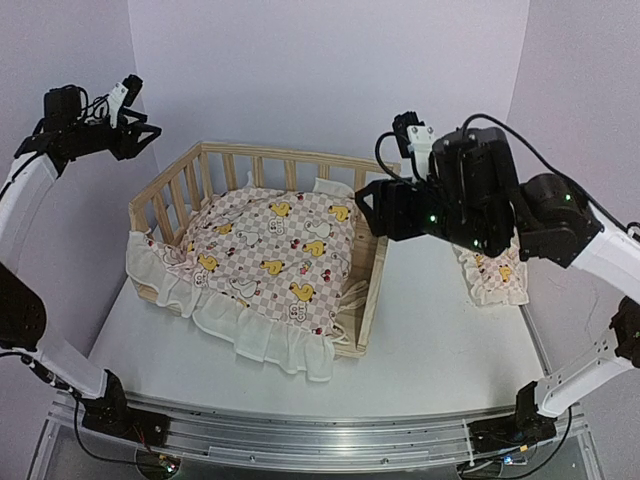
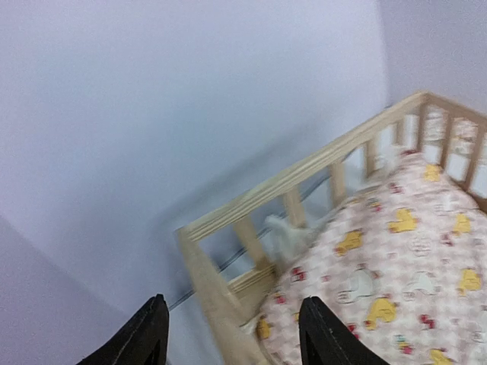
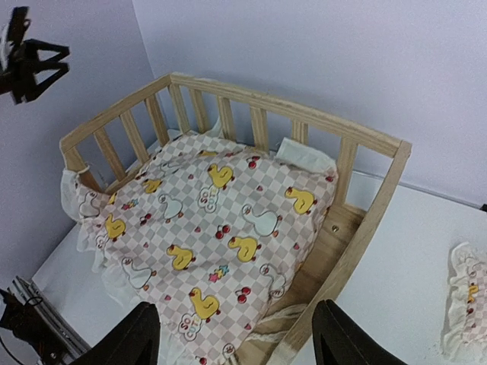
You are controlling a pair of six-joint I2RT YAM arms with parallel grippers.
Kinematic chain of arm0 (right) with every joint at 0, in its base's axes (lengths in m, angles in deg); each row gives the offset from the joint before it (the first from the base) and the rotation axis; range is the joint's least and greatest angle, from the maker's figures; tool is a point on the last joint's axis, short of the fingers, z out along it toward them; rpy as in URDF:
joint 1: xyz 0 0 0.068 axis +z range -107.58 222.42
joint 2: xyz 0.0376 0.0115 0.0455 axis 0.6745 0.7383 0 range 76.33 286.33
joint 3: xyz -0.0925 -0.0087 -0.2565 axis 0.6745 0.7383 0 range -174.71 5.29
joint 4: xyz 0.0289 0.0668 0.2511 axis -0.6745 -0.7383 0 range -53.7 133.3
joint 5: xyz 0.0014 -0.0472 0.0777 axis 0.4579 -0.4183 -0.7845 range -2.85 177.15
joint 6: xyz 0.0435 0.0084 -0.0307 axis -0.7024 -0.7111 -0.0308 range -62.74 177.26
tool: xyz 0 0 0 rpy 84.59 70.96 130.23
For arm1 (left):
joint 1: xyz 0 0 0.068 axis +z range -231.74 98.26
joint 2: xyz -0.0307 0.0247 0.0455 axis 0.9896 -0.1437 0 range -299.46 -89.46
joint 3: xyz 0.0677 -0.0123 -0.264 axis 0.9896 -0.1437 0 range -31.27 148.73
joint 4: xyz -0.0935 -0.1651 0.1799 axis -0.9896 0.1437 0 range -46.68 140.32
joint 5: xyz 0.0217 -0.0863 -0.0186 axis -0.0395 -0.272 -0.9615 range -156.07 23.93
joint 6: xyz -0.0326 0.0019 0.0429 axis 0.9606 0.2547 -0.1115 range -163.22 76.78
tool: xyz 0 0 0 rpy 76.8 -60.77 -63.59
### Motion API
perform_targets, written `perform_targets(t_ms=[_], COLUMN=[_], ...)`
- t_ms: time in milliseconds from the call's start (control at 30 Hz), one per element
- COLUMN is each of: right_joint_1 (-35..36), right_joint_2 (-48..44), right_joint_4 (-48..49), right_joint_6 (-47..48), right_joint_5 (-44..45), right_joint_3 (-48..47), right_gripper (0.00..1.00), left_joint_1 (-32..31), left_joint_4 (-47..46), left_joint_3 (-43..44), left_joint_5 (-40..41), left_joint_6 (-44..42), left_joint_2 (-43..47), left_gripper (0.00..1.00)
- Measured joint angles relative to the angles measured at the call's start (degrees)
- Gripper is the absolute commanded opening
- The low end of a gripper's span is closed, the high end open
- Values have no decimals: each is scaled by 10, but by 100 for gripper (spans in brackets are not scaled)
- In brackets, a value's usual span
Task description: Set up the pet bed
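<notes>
The white table (image 1: 440, 330) carries the pet bed (image 1: 270, 160) left of centre in the top view, its slatted rails along the back and both ends. A pink-checkered duck cushion (image 1: 270, 250) lies bunched inside the frame, its white frill spilling over the near edge and the left corner. A small matching pillow (image 1: 495, 270) lies on the table well right of the bed, partly hidden by the right arm. The right gripper (image 3: 233, 308) hovers over the bed's right end, jaws spread and empty. The left gripper (image 2: 232, 304), upper left, is likewise spread, holding nothing.
</notes>
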Motion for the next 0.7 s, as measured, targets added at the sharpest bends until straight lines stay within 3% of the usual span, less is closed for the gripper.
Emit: perform_targets(t_ms=[100,267,400,500,600,700], right_joint_1=[-80,-222,-309,-366,-384,-383], right_joint_2=[39,70,61,27,-8,-29], right_joint_4=[-30,-78,-100,-107,-116,-123], right_joint_6=[3,-2,-13,-26,-36,-40], right_joint_5=[-50,-109,-164,-193,-208,-235], right_joint_3=[-76,-113,-98,-35,32,83], right_gripper=[69,69,70,70,71,71], left_joint_1=[-59,-249,-370,-475,-566,-617], left_joint_4=[86,186,224,220,191,157], left_joint_3=[-4,-68,-104,-104,-102,-90], left_joint_5=[-70,-103,-65,-13,35,67], left_joint_6=[-62,-105,-107,-106,-108,-124], left_joint_2=[48,72,36,-8,-67,-142], left_gripper=[62,64,70,77,79,79])
